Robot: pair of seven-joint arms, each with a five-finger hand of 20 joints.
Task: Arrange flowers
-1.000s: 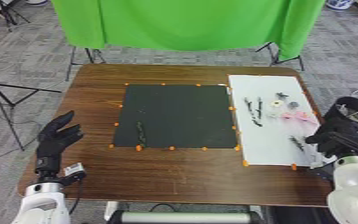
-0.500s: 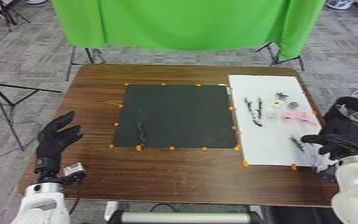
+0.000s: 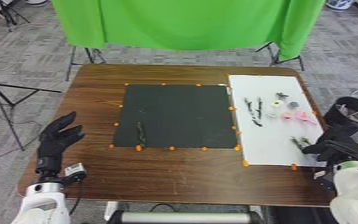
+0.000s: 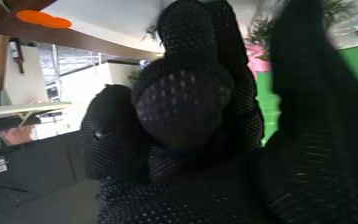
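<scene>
My left hand [image 3: 60,136] is open over the table's left side. At the white sheet's [image 3: 255,137] near right edge is my right hand [image 3: 335,150], open, beside a small green sprig [image 3: 298,144]; whether they touch is unclear. In the right wrist view my right hand [image 4: 184,100] has extended fingers, with greenery [image 4: 264,31] and a pink flower [image 4: 258,59] beyond. Farther up the sheet lie dark stems [image 3: 252,112], pink flowers [image 3: 304,117], a pale flower [image 3: 277,103] and small grey-green pieces [image 3: 283,95]. One dark stem [image 3: 141,134] rests on the black mat [image 3: 180,112].
A black bin [image 3: 350,114] stands just off the table's right edge, close to my right hand. Orange markers [image 3: 246,163] line the mat and the sheet. Behind the table [image 3: 175,175] hangs a green cloth [image 3: 189,25].
My right hand has shifted slightly nearer the robot and its fingers have drawn back to the right, leaving more of the sprig visible. The left hand has not moved.
</scene>
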